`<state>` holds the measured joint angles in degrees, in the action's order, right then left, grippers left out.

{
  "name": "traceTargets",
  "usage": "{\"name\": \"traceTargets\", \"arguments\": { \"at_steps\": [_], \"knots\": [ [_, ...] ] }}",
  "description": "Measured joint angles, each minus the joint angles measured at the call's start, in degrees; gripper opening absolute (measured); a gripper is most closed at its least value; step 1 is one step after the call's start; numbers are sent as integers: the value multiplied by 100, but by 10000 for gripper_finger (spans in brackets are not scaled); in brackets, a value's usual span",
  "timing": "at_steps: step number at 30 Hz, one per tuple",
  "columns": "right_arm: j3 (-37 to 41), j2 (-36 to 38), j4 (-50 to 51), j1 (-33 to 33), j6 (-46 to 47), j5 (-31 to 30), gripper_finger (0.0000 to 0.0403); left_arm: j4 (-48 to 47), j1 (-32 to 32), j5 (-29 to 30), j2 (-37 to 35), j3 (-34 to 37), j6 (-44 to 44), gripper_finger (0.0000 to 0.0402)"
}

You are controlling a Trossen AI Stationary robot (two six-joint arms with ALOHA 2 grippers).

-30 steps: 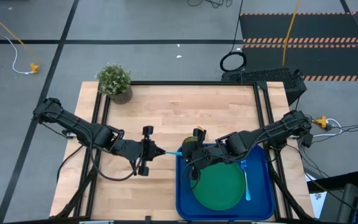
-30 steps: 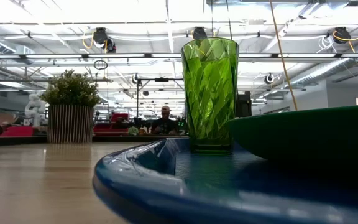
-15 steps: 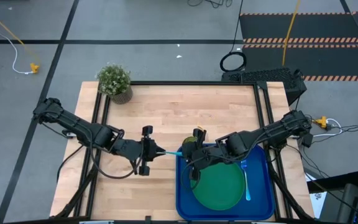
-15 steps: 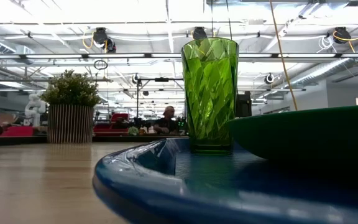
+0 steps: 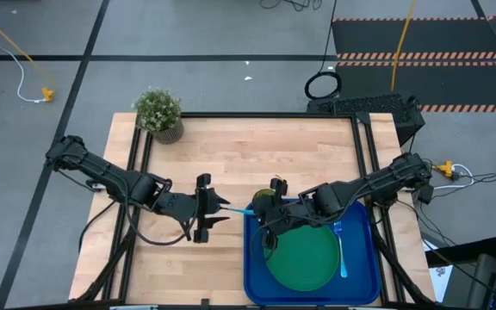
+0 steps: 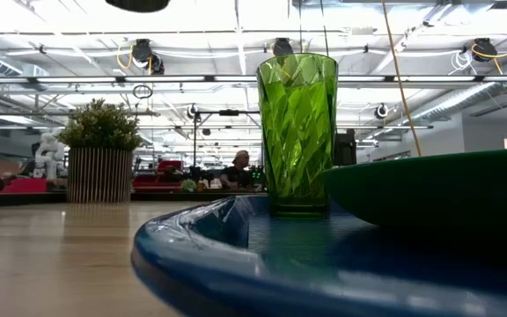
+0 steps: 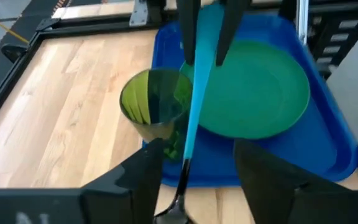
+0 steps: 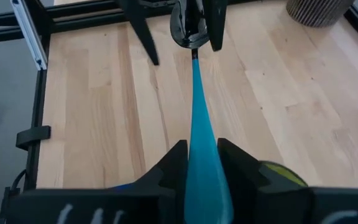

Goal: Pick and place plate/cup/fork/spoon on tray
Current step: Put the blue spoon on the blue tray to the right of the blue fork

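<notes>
The spoon [image 7: 194,93] hangs in the air between the two arms, just off the far-left corner of the tray [image 5: 364,258] and above the desk [image 5: 231,164]. Its long axis runs roughly level from one gripper to the other: the dark shiny bowl points toward the left arm, the light-blue handle toward the right arm and the tray.

The right gripper [image 8: 202,171] has its fingers [image 8: 169,168] clamped on the flared end of the handle, one on each side and touching it. The left gripper [image 7: 194,180] stands at the bowl end with its fingers [image 7: 263,177] spread apart; in the left wrist view the bowl sits between them with a clear gap on both sides, so they do not grip it. The right wrist view shows the same thing from the other end, the bowl framed by the two open fingers.

Below the handle stands the cup [image 7: 154,106], upright in the tray's corner, beside the plate [image 7: 253,90], which lies flat in the middle of the tray. The fork [image 5: 341,250] lies on the tray along the plate's far side from the cup, its length running along the tray's short edge.

A potted plant [image 5: 159,114] stands at the desk's far left corner. No writing or label can be read on any item.
</notes>
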<state>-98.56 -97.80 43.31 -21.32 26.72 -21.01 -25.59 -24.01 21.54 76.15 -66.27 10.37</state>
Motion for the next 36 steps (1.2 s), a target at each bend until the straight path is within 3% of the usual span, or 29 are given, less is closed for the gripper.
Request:
{"name": "traceTargets", "arguments": {
  "at_steps": [5, 9, 17, 26, 36],
  "knots": [
    [0, 6, 109, -14, 514, 14, 60, 802, 0, 31, -218, 6, 72, 223],
    [0, 77, 386, -118, 1084, 28, 60, 1218, 0, 484, -488, 6, 75, 225],
    [0, 339, 999, -430, 2199, 26, 60, 982, 0, 1457, -1071, 3, -77, 225],
    [4, 740, 1800, -938, 3276, 21, 60, 22, 102, 1513, -1302, -1, 89, 225],
    [4, 1280, 2759, -1467, 4242, 23, 60, -43, 111, 1447, -1300, -1, 184, 225]
  ]
}}
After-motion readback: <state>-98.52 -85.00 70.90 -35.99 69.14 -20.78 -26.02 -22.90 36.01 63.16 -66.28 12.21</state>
